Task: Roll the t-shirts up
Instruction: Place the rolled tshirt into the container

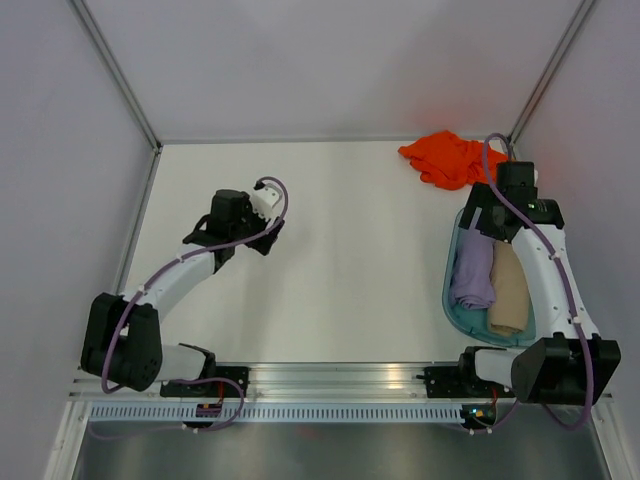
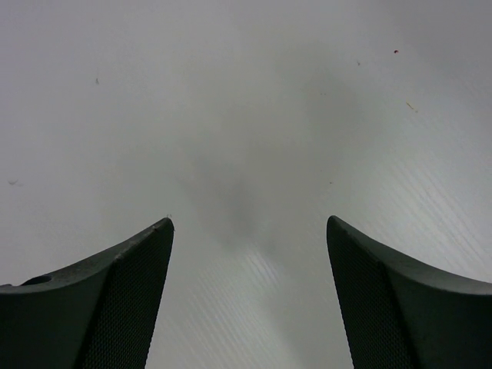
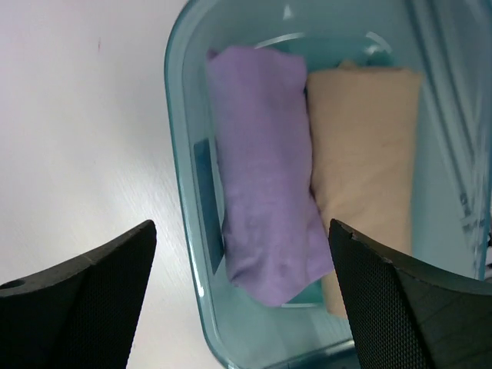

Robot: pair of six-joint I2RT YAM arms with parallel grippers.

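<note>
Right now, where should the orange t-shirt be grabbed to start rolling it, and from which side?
Pinch the orange t-shirt at its left lobe, dropping from above on the side facing bare table. It lies as a crumpled heap with raised folds there, while the right arm and teal tub crowd its near right edge.

The top camera sits high above the near edge and faces down and forward, taking in the whole table (image 1: 330, 250) up to the far wall (image 1: 330, 70). The left wrist camera looks down past the left gripper (image 2: 250, 223), very close to bare table left of centre. The right wrist camera looks down past the right gripper (image 3: 242, 227) from close above the tub (image 3: 192, 254) at the right, with the purple roll (image 3: 265, 207) and tan roll (image 3: 365, 177) inside. The top view shares that tub and both rolls with the right wrist view, and only bare tabletop with the left one.
</note>
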